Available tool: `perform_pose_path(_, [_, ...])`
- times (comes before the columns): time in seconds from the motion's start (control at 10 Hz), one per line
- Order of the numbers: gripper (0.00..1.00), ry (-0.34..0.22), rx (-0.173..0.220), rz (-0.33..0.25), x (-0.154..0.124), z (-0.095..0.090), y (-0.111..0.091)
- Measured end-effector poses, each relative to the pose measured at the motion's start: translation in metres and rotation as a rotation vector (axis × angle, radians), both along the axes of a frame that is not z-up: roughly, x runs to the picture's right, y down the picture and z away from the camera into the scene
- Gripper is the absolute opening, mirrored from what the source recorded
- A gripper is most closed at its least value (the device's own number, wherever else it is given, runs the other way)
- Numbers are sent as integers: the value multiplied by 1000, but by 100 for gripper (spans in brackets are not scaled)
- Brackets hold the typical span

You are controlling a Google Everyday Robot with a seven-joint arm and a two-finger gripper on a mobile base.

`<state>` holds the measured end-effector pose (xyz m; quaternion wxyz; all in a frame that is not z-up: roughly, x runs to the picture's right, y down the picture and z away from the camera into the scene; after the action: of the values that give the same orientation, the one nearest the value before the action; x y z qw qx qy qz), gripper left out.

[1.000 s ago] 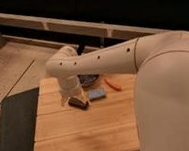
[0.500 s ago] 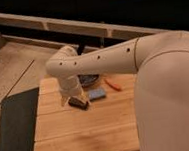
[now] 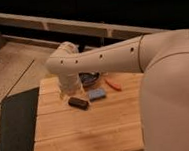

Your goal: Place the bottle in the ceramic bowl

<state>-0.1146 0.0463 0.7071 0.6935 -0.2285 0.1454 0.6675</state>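
Arm and gripper moved slightly since the earlier frames; objects sit in the same spots. Cream robot arm (image 3: pixel 111 58) fills the right side and spans across to the left, bending at an elbow above the desk's back-left corner, with the forearm dropping straight down from there. Wooden slatted desk (image 3: pixel 89 136) takes up the lower middle. Dark floor mat (image 3: pixel 15 128) lies along the desk's left edge. Ceramic bowl (image 3: pixel 92 79) sits at the back of the desk, partly hidden by the forearm, dark with a lighter rim. Gripper (image 3: pixel 71 87) is at the forearm's lower end, well above the desk's back-left area, just left of the bowl; cannot tell whether it is open or closed, or whether it holds anything. Bottle cannot be made out; its position cannot be told. Blue sponge (image 3: pixel 96 94) lies just in front of the bowl. Black oblong block (image 3: pixel 78 102) lies flat just front-left of the sponge, apart from it. Orange-red item (image 3: pixel 113 84) lies right of the bowl, too blurred to identify.
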Motion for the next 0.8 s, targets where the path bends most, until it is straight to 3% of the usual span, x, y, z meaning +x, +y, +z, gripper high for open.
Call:
perform_pose_path(0.2, [65,-155,213,19,-6,-10,-72])
perform_pose_path(0.4, [65,-236,327,34,-1,-21,-112])
perform_pose_path(0.5, [65,-251,347,35,0,-24,-119])
perform_pose_path(0.8, [65,-256,353,30,-3,-24,-121])
